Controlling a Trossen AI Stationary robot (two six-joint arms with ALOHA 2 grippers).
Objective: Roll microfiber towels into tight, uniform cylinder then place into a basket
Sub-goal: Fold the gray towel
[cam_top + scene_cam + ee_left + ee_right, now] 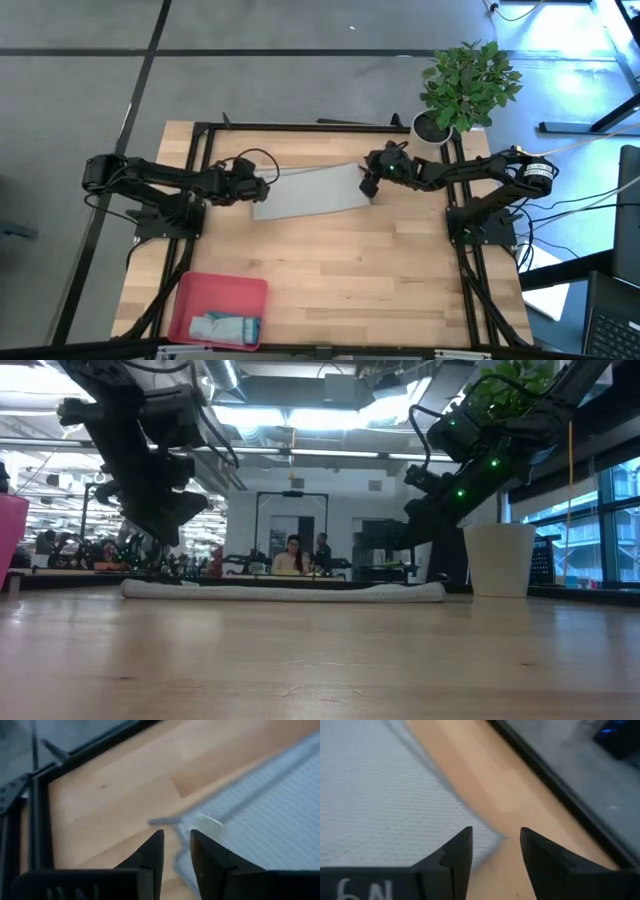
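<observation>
Even ceiling light — blurred wrist views

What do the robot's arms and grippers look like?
Both arms are black and jointed, with thin black cables looping beside them. The left gripper and right gripper each end in two dark, wedge-shaped fingers. The right arm shows small green lights in the low view, a round silver-and-orange disc near its base, and white scribbled marks by its gripper.

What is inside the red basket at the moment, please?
A rolled blue-teal towel lies inside the red basket, against its near wall. The rest of its floor is bare; what is beneath the roll is covered.
</observation>
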